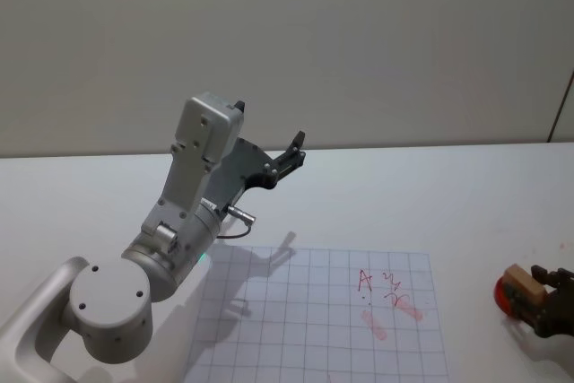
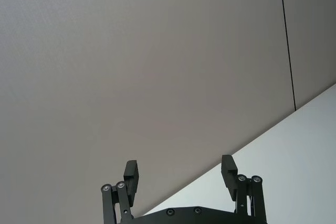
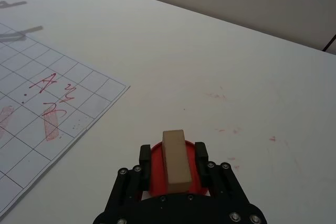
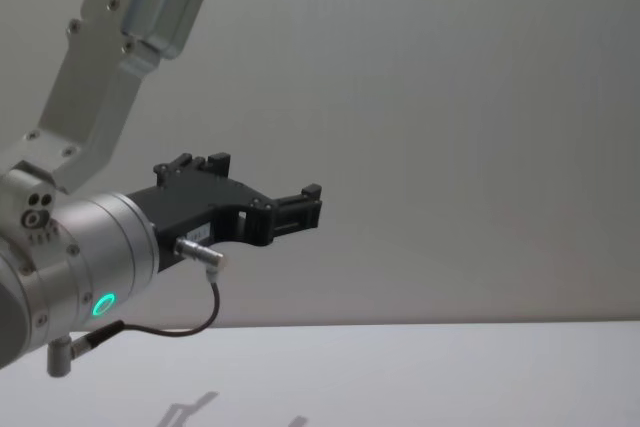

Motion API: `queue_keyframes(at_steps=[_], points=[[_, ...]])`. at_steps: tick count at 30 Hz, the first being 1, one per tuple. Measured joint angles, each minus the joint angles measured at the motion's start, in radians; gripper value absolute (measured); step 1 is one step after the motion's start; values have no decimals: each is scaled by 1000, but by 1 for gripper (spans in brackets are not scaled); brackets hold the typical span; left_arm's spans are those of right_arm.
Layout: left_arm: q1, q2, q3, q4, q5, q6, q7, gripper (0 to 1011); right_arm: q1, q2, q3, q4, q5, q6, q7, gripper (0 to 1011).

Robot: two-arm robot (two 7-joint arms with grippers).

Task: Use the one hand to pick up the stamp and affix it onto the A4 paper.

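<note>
While the left gripper [image 1: 291,154] just hangs up in the air over the far-left part of the bench [image 1: 448,186], fingers [image 2: 132,174] spread apart and holding nothing, the real action is down at the near right edge. That's where the right gripper [image 3: 172,162] sits low on the bench with its fingers [image 3: 145,157] open around the stamp [image 3: 175,161], one on either side of it. The stamp is a pale wooden block on top of a round red ink pad, and from the head view it looks like the pad's right down at the bench surface, though I can't tell if it's actually touching. The A4 paper [image 1: 296,311] lies off to the left of it, a gridded sheet with some red scribbles [image 1: 381,286] and a couple of red smudgy marks [image 1: 374,325] on it. Stamp and paper are apart, with bare bench between them.
</note>
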Motion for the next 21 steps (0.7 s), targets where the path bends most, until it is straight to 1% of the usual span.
queue_keyframes(at_steps=[1,2,3,4,6,7,8,9,11,13,15,16,17,19,21], points=[[0,0,0,0,0,0,0,1001,0,0,0,0,0,0,0,466],[0,0,0,0,0,0,0,1001,0,0,0,0,-1,0,0,544],[0,0,0,0,0,0,0,1001,0,0,0,0,-1,0,-1,544],[0,0,0,0,0,0,0,1001,0,0,0,0,-1,-1,-1,598],[0,0,0,0,0,0,0,1001,-1,-1,-1,1,-2,-1,-1,669],[0,0,0,0,0,0,0,1001,-1,-1,-1,1,-2,-1,-1,669],[0,0,0,0,0,0,0,1001,-1,-1,-1,1,-2,-1,-2,728],[0,0,0,0,0,0,0,1001,-1,-1,-1,1,-2,-1,-2,766],[0,0,0,0,0,0,0,1001,-1,-1,-1,1,-3,-1,-2,795],[0,0,0,0,0,0,0,1001,-1,-1,-1,1,-3,-2,-2,872],[0,0,0,0,0,0,0,1001,-1,-1,-1,2,-3,-2,-2,909],[0,0,0,0,0,0,0,1001,-2,-1,-1,2,-3,-2,-3,954],[0,0,0,0,0,0,0,1001,-2,-1,-1,2,-3,-2,-3,954],[0,0,0,0,0,0,0,1001,-2,-1,-1,2,-3,-2,-3,1001],[0,0,0,0,0,0,0,1001,-2,-1,-1,2,-3,-2,-3,1001]])
